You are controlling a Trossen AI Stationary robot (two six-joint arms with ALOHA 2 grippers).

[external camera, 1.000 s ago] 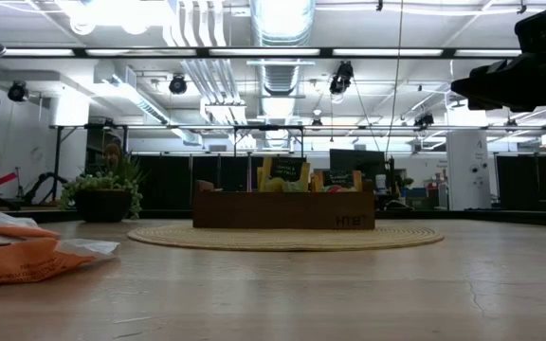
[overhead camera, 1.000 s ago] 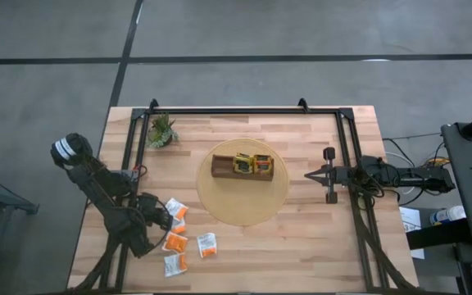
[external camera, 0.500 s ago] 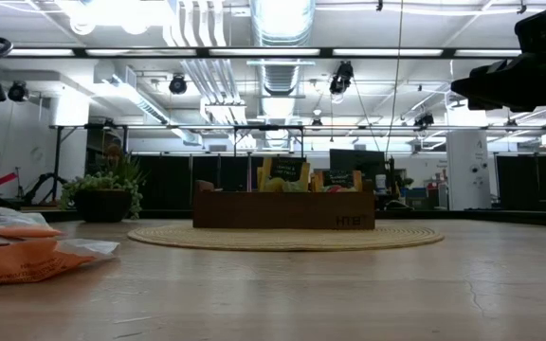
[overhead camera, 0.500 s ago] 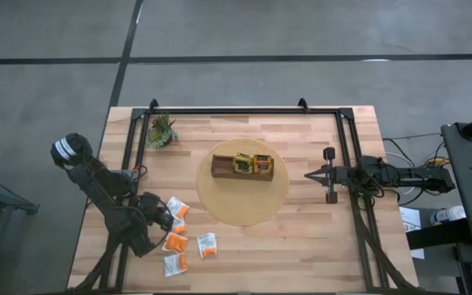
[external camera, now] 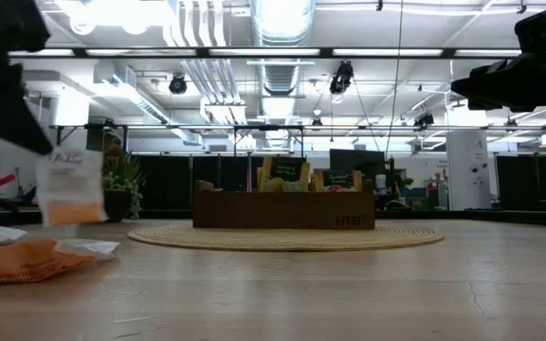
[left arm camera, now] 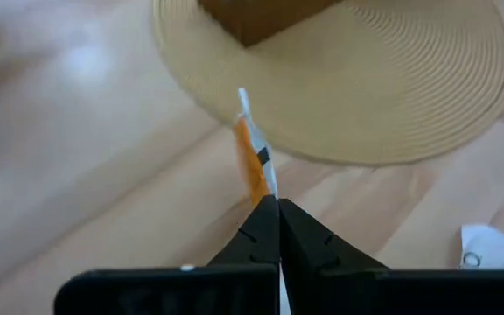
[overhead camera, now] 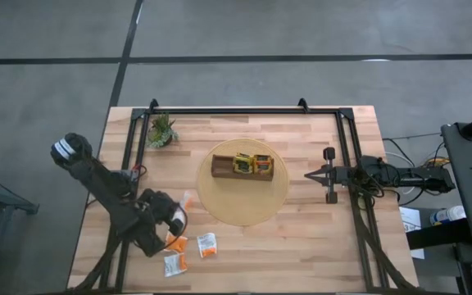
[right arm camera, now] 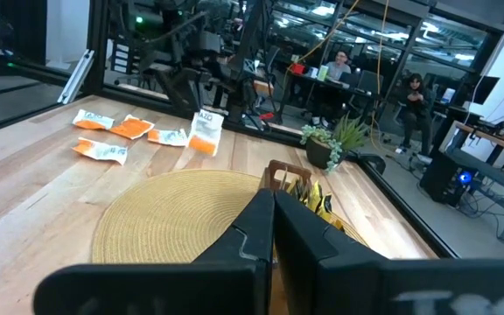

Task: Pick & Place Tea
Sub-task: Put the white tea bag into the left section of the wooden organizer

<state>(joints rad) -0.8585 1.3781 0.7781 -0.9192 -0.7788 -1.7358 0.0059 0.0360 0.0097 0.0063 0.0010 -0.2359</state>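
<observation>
My left gripper [overhead camera: 179,211] hovers over the table's near left part, shut on a white-and-orange tea sachet [overhead camera: 185,199]. In the low view that sachet [external camera: 69,185] hangs above the table. A few more orange and white sachets [overhead camera: 175,243] lie flat on the table near it. A brown wooden tray [overhead camera: 242,167] holding yellow sachets [overhead camera: 252,164] stands on a round woven mat [overhead camera: 243,205]. My right gripper [overhead camera: 308,174] waits shut at the mat's right side, touching nothing. My left gripper [left arm camera: 276,203] pinches the white-and-orange sachet by one edge [left arm camera: 262,186] between its two fingers. The fingers slant down from the table's left side. The sachet shows edge-on past the fingertips and is lifted clear of the table, hanging below the hold.
A small green potted plant [overhead camera: 161,131] stands at the far left. A black frame rail [overhead camera: 244,111] runs along the far edge, with side rails left and right. Bare wood lies between the loose sachets and the mat. People sit in the room beyond [right arm camera: 414,92].
My left gripper has risen from the pile of sachets and moved right, toward the mat, carrying one white-and-orange sachet. That sachet, which lay on the table, now hangs clear above it. The other sachets have stayed where they lay.
</observation>
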